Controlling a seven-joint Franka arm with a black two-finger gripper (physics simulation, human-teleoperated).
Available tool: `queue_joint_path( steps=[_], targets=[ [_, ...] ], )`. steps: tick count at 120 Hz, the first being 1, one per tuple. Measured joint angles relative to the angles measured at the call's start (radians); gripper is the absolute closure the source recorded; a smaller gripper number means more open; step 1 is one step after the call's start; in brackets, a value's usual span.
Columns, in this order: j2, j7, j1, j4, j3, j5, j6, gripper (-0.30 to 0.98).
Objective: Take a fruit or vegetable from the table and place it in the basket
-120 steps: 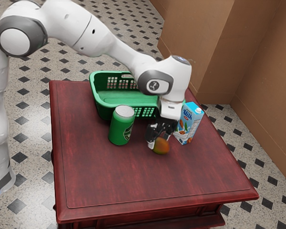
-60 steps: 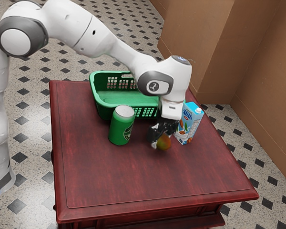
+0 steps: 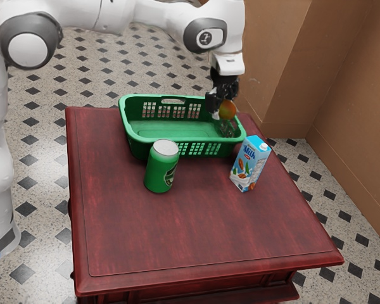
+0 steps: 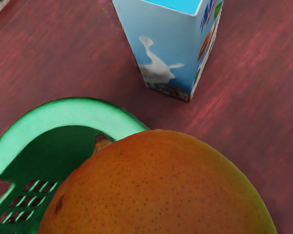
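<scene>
Up and across from its earlier spot low by the milk carton (image 3: 249,166), a mango (image 3: 227,110) now hangs at the end of the green basket (image 3: 134,138) toward the exterior view's right, raised to about the rim and clamped between the fingers of the black gripper (image 3: 221,105); in the wrist view the fruit overlaps the basket's rim, the carton standing near that corner; a green can (image 3: 159,170) stands upright beside the basket on the red wooden table (image 3: 196,234).
</scene>
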Motion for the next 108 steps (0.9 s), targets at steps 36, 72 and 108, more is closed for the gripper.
queue_joint_path(
  steps=[36, 72, 108],
  targets=[
    [0.105, 0.065, 0.127, 0.069, 0.006, 0.0, -0.054, 0.38],
    [0.216, 0.115, 0.158, 0.133, 0.021, 0.021, -0.067, 0.38],
    [0.267, 0.171, 0.148, 0.149, 0.04, 0.016, -0.07, 0.07]
  ],
)
